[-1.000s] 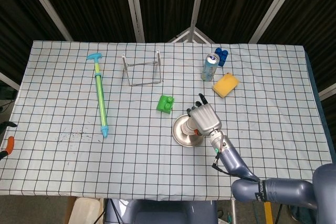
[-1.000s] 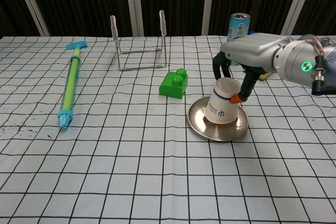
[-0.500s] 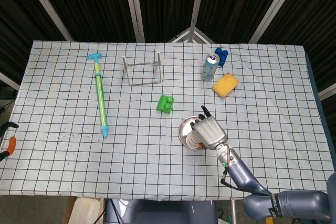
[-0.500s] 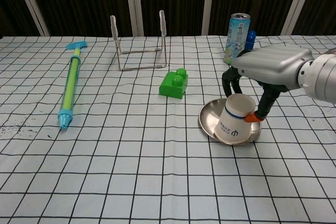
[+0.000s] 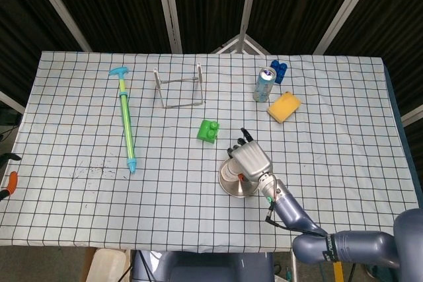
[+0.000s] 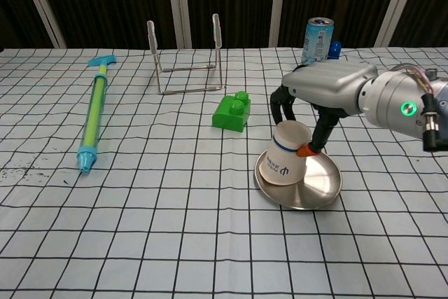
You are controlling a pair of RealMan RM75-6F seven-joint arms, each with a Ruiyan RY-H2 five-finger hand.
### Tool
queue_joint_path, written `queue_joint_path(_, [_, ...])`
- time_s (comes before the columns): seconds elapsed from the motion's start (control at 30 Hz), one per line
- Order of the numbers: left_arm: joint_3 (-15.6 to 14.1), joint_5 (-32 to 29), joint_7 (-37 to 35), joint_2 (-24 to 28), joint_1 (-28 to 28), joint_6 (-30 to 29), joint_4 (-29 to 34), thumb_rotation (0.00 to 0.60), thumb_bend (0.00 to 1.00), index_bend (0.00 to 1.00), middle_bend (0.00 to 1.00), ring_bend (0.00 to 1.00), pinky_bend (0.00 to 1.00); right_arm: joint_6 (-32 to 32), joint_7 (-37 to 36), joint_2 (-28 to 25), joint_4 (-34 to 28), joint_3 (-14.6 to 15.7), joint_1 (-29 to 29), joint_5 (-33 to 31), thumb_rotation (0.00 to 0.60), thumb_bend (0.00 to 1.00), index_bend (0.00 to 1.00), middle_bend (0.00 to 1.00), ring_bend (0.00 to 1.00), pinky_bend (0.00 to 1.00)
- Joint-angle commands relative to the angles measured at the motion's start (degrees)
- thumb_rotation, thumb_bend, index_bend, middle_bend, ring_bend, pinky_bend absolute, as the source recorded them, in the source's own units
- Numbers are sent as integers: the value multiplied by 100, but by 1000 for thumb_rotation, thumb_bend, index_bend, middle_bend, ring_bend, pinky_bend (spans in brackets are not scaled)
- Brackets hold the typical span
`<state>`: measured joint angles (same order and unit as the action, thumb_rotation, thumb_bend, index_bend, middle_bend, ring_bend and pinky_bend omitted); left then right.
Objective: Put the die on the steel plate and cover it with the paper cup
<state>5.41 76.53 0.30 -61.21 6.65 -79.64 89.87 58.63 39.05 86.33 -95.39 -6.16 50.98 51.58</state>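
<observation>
The white paper cup point(image 6: 283, 162) is upside down and tilted, its rim on the left edge of the steel plate point(image 6: 316, 188). My right hand point(image 6: 325, 87) grips the cup from above, fingers behind it and the orange-tipped thumb on its right side. In the head view the right hand point(image 5: 250, 160) covers the cup over the plate point(image 5: 230, 179). No die shows in either view. A dark and orange sliver at the table's left edge may be my left hand point(image 5: 9, 177); its pose is unreadable.
A green brick point(image 6: 232, 111) lies just left of and behind the plate. Behind it stands a wire rack point(image 6: 185, 54). A green-blue toy pump point(image 6: 94, 113) lies at the left. A drink can point(image 6: 318, 36), a yellow sponge point(image 5: 284, 106) and a blue object point(image 5: 279, 69) sit at the back right.
My right hand swung right with the cup, then back left and nearer. The plate slid along with it. The cup now leans over the plate's left edge.
</observation>
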Motion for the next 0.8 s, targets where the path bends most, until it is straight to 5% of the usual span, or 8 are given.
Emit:
queue_joint_path(0.03, [5,-9,4,-3,1,0,-5,600,693,355,0,0,118,-118,-227,75,293,-137,45,14,600,341,607,525,256,0])
queue_joint_path(0.33, [1,-30,111,-25,17,20,29,600,693,356,0,0,118,-110,-540,-118,544,-207,-79,118,600,341,607,525,256,0])
queue_joint_path(0.8, [-25,8,188,-42,30,25,64,600,693,358,0,0,118,66,-667,-358,-87,321,-512,743,600,341,607,526,256,0])
